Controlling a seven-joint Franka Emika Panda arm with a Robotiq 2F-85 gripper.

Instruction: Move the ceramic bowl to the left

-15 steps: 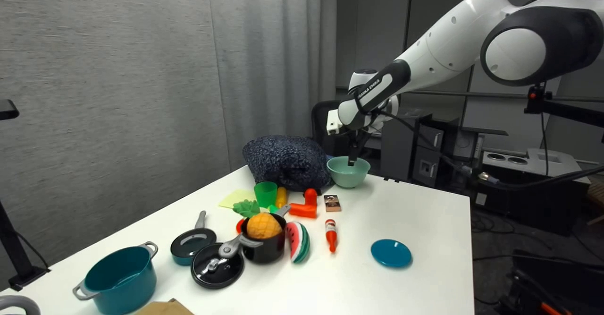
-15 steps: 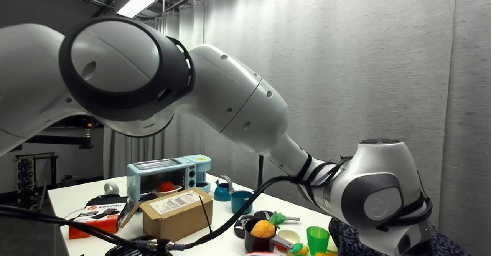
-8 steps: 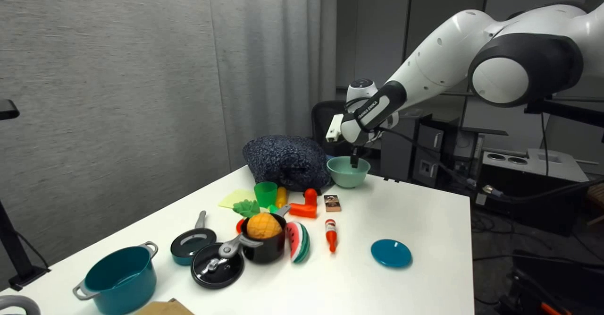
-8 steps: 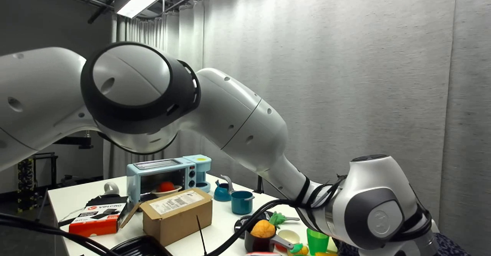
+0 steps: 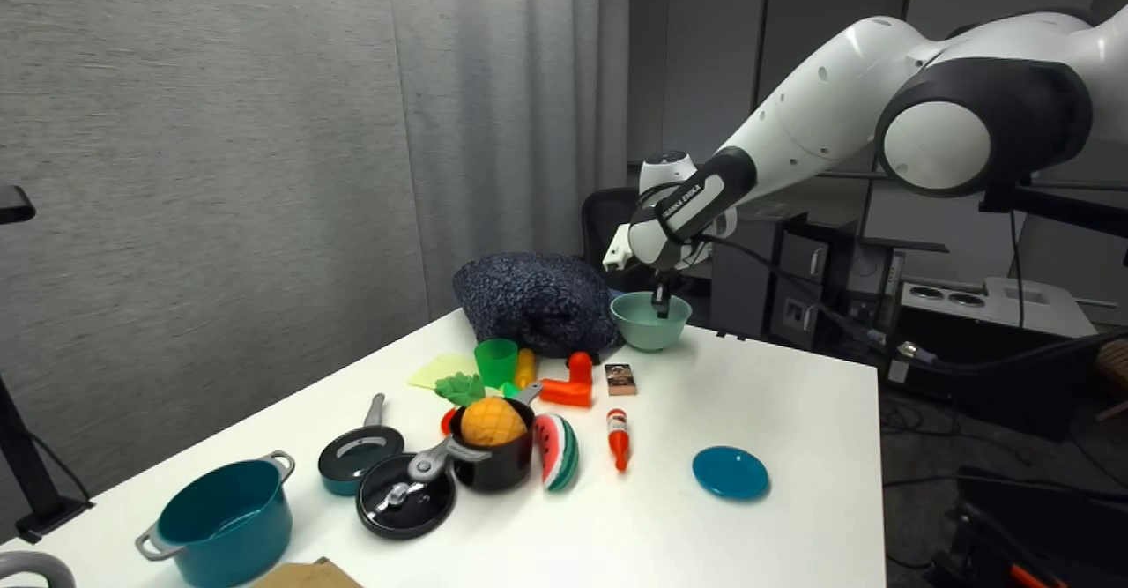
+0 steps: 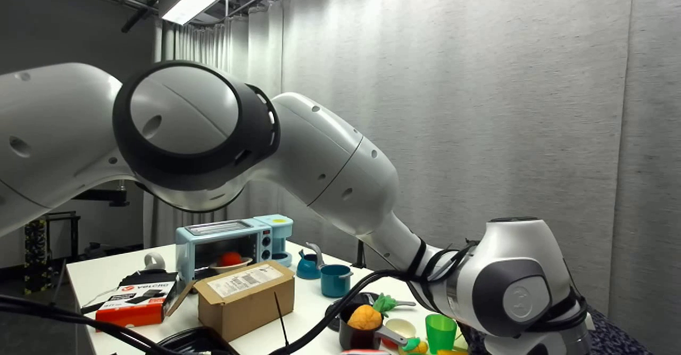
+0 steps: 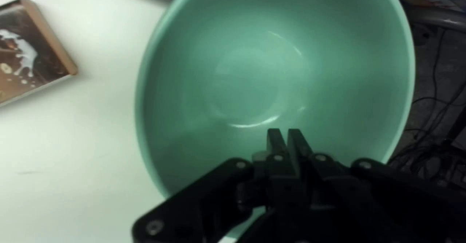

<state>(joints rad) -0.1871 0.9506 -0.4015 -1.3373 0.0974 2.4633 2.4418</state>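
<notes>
Ceramic bowl (image 7: 247,86) sits upright, round mouth facing up, the gripper's (image 7: 284,130) 2 fingers (image 7: 275,141) nearly pressed together inside.

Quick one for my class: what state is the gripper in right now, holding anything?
Gripper: closed, bar a thin gap between its jaws; no sign that it grips the ceramic bowl or anything else.

Ceramic bowl (image 5: 641,332) on table (image 5: 775,394) beside cloth bundle (image 5: 533,297)
</notes>
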